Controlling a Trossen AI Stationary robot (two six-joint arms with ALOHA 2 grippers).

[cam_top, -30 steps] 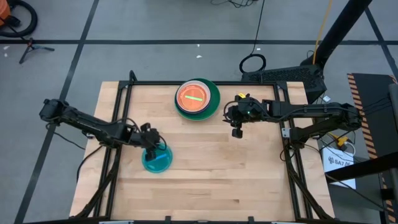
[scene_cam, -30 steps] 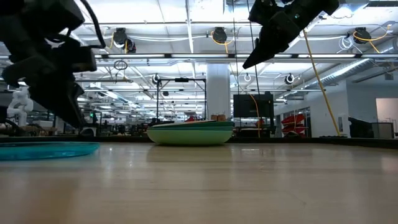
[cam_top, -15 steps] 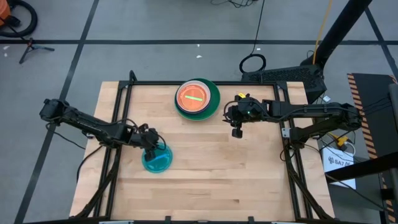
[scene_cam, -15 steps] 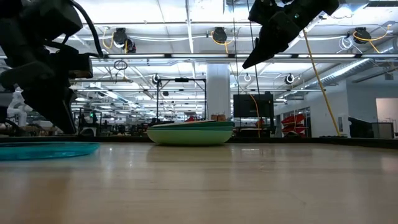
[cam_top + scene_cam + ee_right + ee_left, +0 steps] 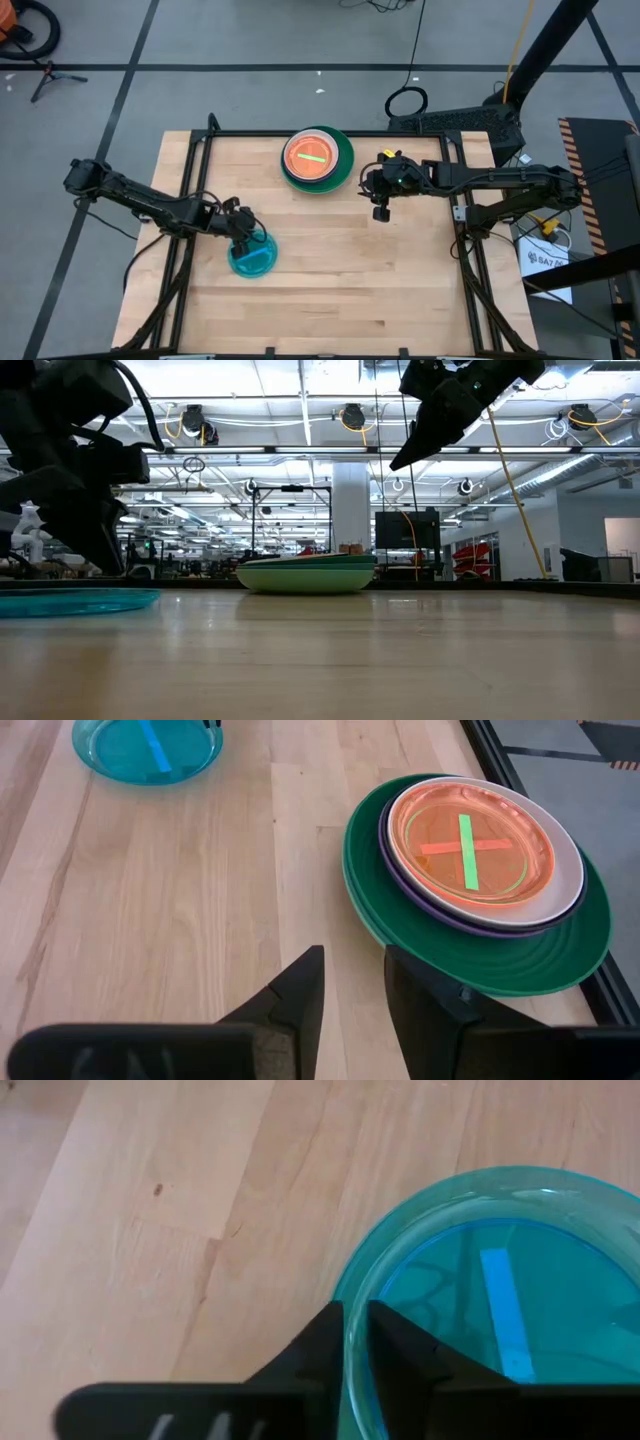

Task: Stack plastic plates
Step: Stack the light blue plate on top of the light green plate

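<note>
Pale wooden worktop inside a black frame, grey floor with dark tape lines around it; low view shows a wide hall with ceiling lights behind.

Stack of plates near the far edge of the worktop, about midway across: light green plate at the bottom, dark green plate on it, purple plate next, showing only as a thin rim, white plate next, orange plate on top with crossed strips of tape in its bowl; in the low view the stack sits level on the wood.

Teal plate lies alone toward the left front part of the worktop, well apart from the stack; a blue strip of tape runs across its bowl.

Left gripper is down at the teal plate's rim; left wrist view shows its fingers close together with the near rim standing in the narrow gap between them, one finger outside and one inside the bowl; whether they are pressing the plastic, cannot tell.

Right gripper hangs above the worktop just right of the stack, clear of it; its fingers are a little apart, holding nothing; bare wood shows between them.
</note>
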